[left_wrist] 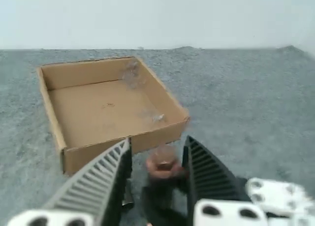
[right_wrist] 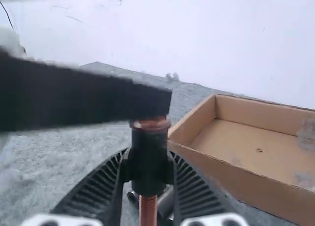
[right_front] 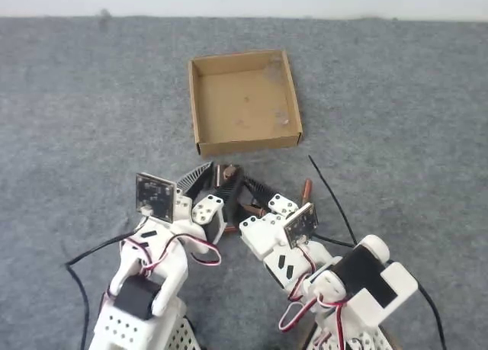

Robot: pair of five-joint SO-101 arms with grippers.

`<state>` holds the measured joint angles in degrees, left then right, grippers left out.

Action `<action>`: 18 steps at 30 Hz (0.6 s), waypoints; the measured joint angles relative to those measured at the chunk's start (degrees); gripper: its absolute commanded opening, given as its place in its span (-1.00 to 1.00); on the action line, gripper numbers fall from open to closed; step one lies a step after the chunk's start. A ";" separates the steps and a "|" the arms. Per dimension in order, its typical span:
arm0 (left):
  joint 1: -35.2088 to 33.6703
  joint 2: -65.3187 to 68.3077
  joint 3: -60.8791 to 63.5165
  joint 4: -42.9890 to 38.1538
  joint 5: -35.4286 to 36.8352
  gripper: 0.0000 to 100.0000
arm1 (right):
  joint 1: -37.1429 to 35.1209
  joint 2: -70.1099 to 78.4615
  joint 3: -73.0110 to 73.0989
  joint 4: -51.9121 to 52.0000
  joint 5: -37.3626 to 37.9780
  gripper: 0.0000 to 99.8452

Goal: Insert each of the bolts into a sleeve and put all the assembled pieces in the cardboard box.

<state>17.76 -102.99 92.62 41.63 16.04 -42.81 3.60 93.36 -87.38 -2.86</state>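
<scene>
Near square cardboard box (right_front: 248,145), ribbed right hand (right_wrist: 147,161) clamps black sleeve (right_wrist: 147,145).

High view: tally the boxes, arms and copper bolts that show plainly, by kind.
Open brown cardboard box: 1
White robot arms: 2
Copper bolts: 3, one in a held black sleeve, two loose on the grey carpet
Total: 6; pieces under the arms are unclear.

High view overhead, both wrist views low, close, facing shared cardboard box (right_front: 245,146)
</scene>
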 measured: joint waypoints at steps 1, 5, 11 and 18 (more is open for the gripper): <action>0.70 0.00 -1.32 0.00 1.05 -0.68 | 0.00 0.00 0.00 0.35 0.00 -0.99; 1.67 0.00 -5.71 1.67 3.25 -0.68 | 0.26 0.00 0.00 3.16 0.00 -0.99; -2.20 0.00 -6.15 2.99 3.60 -0.68 | 1.41 0.00 0.00 3.25 0.00 -0.99; -10.81 0.00 -6.15 2.99 3.60 -0.97 | 3.60 0.00 0.00 3.25 0.00 -0.99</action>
<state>6.95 -102.99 86.46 44.62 19.65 -39.21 3.60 93.36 -84.13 -2.86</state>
